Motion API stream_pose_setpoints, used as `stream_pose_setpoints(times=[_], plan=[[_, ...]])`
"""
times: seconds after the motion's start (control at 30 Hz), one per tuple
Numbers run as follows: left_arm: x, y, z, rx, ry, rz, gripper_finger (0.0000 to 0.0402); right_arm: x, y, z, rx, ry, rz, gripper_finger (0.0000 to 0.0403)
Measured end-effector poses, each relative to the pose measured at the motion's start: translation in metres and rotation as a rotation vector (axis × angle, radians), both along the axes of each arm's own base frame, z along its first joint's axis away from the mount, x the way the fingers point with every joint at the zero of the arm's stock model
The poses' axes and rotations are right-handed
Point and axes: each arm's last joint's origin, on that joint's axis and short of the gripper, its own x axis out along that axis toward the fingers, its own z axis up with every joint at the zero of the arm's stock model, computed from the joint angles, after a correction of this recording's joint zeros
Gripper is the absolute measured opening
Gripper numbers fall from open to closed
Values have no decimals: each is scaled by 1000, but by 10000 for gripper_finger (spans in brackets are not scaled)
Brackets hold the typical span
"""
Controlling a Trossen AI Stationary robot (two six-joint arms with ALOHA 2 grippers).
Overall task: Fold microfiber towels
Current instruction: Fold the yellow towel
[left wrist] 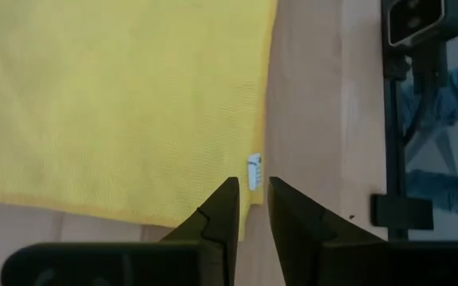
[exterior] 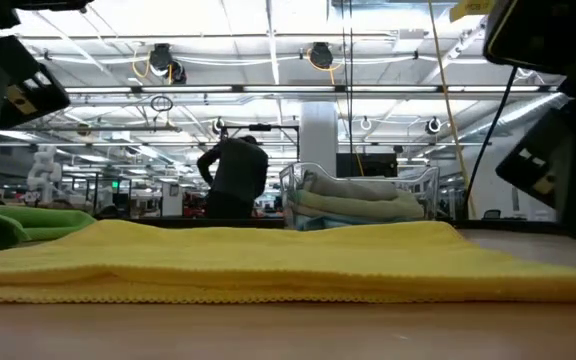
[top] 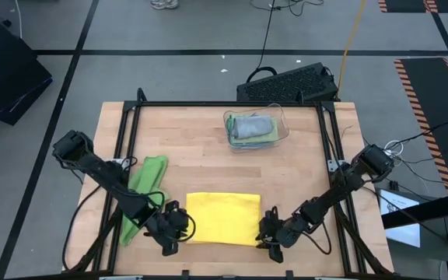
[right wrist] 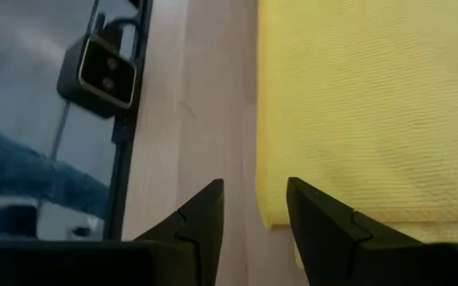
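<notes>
Towel (top: 222, 218) of yellow microfiber lies flat and folded into a rectangle at the near edge of the wooden table (top: 201, 163), stretched between the two grippers that flank it. The left gripper (top: 171, 227) sits low at one short end of the cloth; its wrist view shows the two dark fingers (left wrist: 221, 214) parted by a narrow gap, pinching nothing, with the yellow towel's corner and its small white tag (left wrist: 254, 172) just ahead of the tips. The right gripper (top: 271, 233) sits at the opposite short end, its fingers (right wrist: 205, 210) spread somewhat wider and also empty, the towel's edge running forward from just ahead of one fingertip and bare wood ahead of the other. A bright green towel (top: 142, 194) lies crumpled in a long strip outside the left gripper, under that arm, well clear of the jaws. Farther across the table from both grippers stands a clear plastic bin (top: 256, 128) holding folded cloths, a grey one (top: 252, 124) on top with a pale green edge showing beneath. From table height the yellow towel fills the foreground with the bin behind it, and a person (exterior: 234, 175) in dark clothing stands in the room beyond
</notes>
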Motion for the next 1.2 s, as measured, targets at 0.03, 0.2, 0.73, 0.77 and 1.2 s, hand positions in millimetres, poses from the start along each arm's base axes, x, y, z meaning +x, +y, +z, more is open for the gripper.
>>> stream_pose_setpoints(times=[0.03, 0.2, 0.73, 0.77, 1.2], plan=[[-1, -1, 0, -2, -1, 14, 70, 0, 0, 0, -13, -5, 15, 132], [-3, -4, 0, -33, 3, 63, 70, 0, 1, -4, -75, -20, 85, 132], [-6, -7, 0, -36, -1, 80, 82, 5, 1, -21, -122, -23, 111, 18], [-6, -7, 0, -36, 0, 81, 82, 4, 0, -18, -120, -23, 114, 9], [-12, -12, 0, 16, -16, 32, 83, -3, -7, 21, -90, -71, 86, 11]])
